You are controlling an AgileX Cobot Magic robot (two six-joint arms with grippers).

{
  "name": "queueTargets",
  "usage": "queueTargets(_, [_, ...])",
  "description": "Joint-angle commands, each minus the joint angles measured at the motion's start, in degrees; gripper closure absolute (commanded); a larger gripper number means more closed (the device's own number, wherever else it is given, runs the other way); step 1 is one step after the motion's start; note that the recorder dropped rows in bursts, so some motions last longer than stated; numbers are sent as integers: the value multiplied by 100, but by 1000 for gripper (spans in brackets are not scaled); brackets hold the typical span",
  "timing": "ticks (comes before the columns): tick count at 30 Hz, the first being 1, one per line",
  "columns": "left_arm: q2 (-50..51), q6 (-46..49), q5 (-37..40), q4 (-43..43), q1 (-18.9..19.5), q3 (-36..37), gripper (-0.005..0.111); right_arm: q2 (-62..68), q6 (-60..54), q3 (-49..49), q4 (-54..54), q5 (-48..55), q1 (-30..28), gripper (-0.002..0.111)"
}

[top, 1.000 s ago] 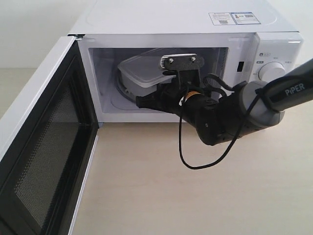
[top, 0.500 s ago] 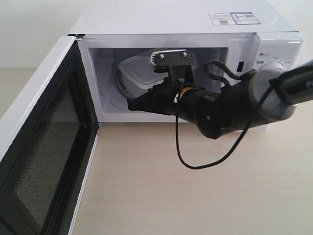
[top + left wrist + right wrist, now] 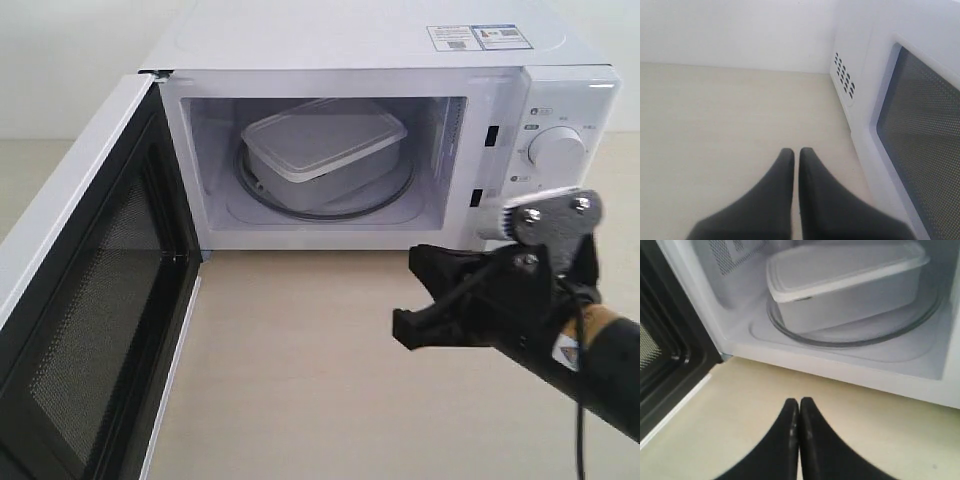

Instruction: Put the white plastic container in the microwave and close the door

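The white plastic container (image 3: 322,145) lies on the glass turntable (image 3: 392,192) inside the microwave (image 3: 350,40), lid on and free of any gripper. It also shows in the right wrist view as the container (image 3: 840,275). The door (image 3: 80,300) stands wide open to the left. My right gripper (image 3: 405,290) hovers over the table in front of the cavity, right of centre. Its jaws (image 3: 799,401) are shut and empty. My left gripper (image 3: 793,151) is shut and empty, low over the table beside the outer face of the door (image 3: 920,115).
Two round dials (image 3: 558,150) sit on the microwave's right panel, just beyond my right arm. The open door juts far out toward the front left. Bare beige tabletop (image 3: 290,380) lies between the door and my right arm.
My right gripper has pulled out of the microwave cavity and back toward the front right. The container stays on the turntable, now fully in view.
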Motion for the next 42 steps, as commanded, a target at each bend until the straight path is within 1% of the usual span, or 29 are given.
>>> queueTargets(1, [-21,-50,13,-18,3,17,102,-1066,-73,961,468,-675,9,108])
queueTargets(3, [-21,-50,13,-18,3,17,102,-1659,-573,1233,1949,-675,-3,108])
queueTargets(4, [-21,-50,13,-18,3,17,102,-2053,-1286,1272,3039,-569,-3,108])
queueTargets(6, [-21,-50,13,-18,3,17,102,-2480,-2053,1272,3461,-309,-3,108])
queueTargets(7, [-21,-50,13,-18,3,17,102,-2642,-2216,1272,3390,-156,-3,108])
queueTargets(10, [-21,-50,13,-18,3,17,102,-3121,-2252,1272,3011,348,-3,108])
queueTargets(12, [-21,-50,13,-18,3,17,102,-3299,-2252,1272,2969,552,-3,108])
queueTargets(17, [-21,-50,13,-18,3,17,102,-3344,-2228,1272,2981,705,-3,108])
queueTargets(22, [-21,-50,13,-18,3,17,102,-3344,-2210,1272,2981,1159,-3,108])
queueTargets(24, [-21,-50,-478,55,3,17,102,-3344,-2210,1272,2981,1197,-3,108])
queueTargets(25, [-21,-50,-1214,131,3,17,102,-3344,-2210,1272,2981,1197,-3,108])
queueTargets(26, [-21,-50,-1621,131,3,17,102,-3344,-2210,1272,2981,1197,-3,108])
queueTargets(30, [-21,-74,-3692,93,3,17,102,-3344,-2210,1272,2981,1209,-3,108])
queueTargets(31, [-21,-120,-4019,93,3,17,102,-3344,-2210,1272,2981,1220,-3,108])
queueTargets(32, [-21,-198,-4168,93,3,-35,102,-3344,-2210,1272,2981,1242,-3,108])
queueTargets(33, [-21,-332,-4202,93,3,-173,102,-3344,-2210,1272,2981,1274,-3,108])
queueTargets(35, [-21,-427,-3903,93,3,-489,102,-3344,-2210,1272,2981,1373,-3,108])
queueTargets(39, [-5,15,-2557,104,3,-1331,102,-3344,-2210,1272,2970,1467,-3,108])
queueTargets(42, [440,366,-1713,104,3,-2010,102,-3344,-2235,1272,2970,1347,-3,108])
